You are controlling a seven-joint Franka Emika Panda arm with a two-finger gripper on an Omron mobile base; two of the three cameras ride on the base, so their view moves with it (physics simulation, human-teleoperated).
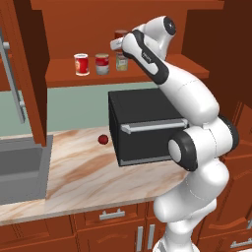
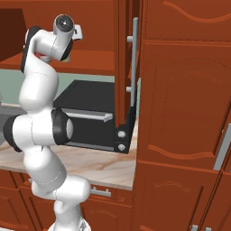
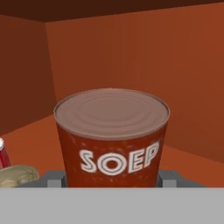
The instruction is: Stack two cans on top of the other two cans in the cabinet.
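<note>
We see our fingers (image 3: pixel 112 179) pinching the dark red soup can (image 3: pixel 112 135), held just above the pale can (image 1: pixel 121 62) on the cabinet (image 1: pixel 162 69) shelf; beyond stand the red-and-silver can (image 1: pixel 102 64) and the red-and-white can (image 1: pixel 81 64).

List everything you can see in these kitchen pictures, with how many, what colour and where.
Cabinet: one, reddish-brown, on the wall above the counter, door open.
Red and white can: one, on the cabinet shelf, leftmost.
Red and silver can: one, on the shelf beside it.
Pale green can: one, on the shelf under the gripper.
Soup can: one, dark red-brown, lettered SOEP, between the fingers, above the pale green can.
Microwave: one, black, on the counter.
Small round thing: one, dark red, on the counter left of the microwave.
Sink: one, grey, at the counter's left end.
Counter: one, marbled beige.
Drawers: reddish-brown with grey handles, under the counter.
Gripper: one, dark-fingered, on the soup can.
</note>
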